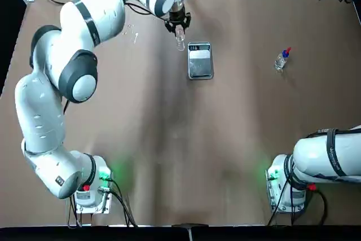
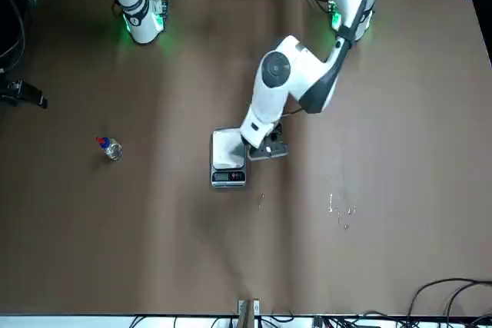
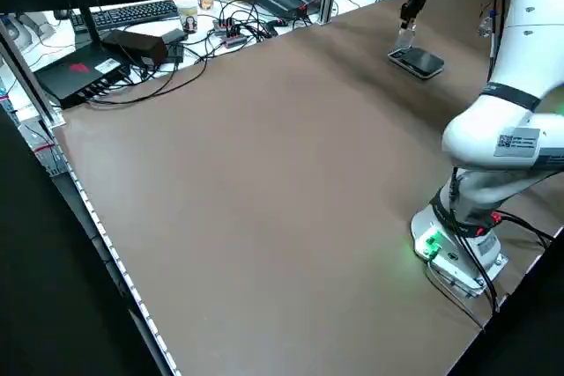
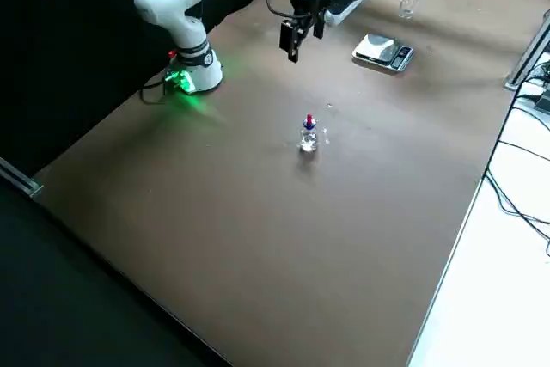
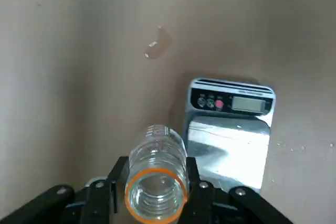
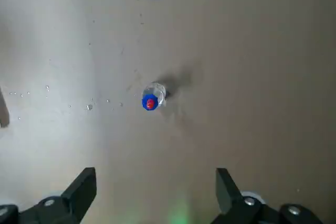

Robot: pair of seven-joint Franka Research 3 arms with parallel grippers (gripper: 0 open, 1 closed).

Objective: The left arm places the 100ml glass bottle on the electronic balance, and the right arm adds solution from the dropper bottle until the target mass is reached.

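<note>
Claws: I count two. My left claw [image 1: 179, 26] is closed in on one bottle; my right claw [image 6: 156, 195] is wide open, with nothing between its fingers, hovering over the table.
Glass bottle: one, the clear glass bottle [image 5: 156, 174], gripped between the left claw's fingers and held off the tabletop [image 1: 169, 139].
Bottle axis: about upright, its orange-ringed mouth up toward the left wrist camera.
Balance: one electronic balance [image 1: 200, 61], just to the right of the left claw and a little nearer the arm bases. Its long axis runs away from the bases, with the display end [image 5: 233, 102] on the far side.
Dropper bottle: one [image 4: 308, 137], standing on the table below my right claw, to that claw's left and nearer the bases; red tip up.
Droplets: several [image 2: 338, 214], on the tabletop left of the left claw.
Edges: the table's far edge runs beyond the left claw.
Room: a broad stretch of tabletop lies to the left claw's right, between balance and dropper bottle.
</note>
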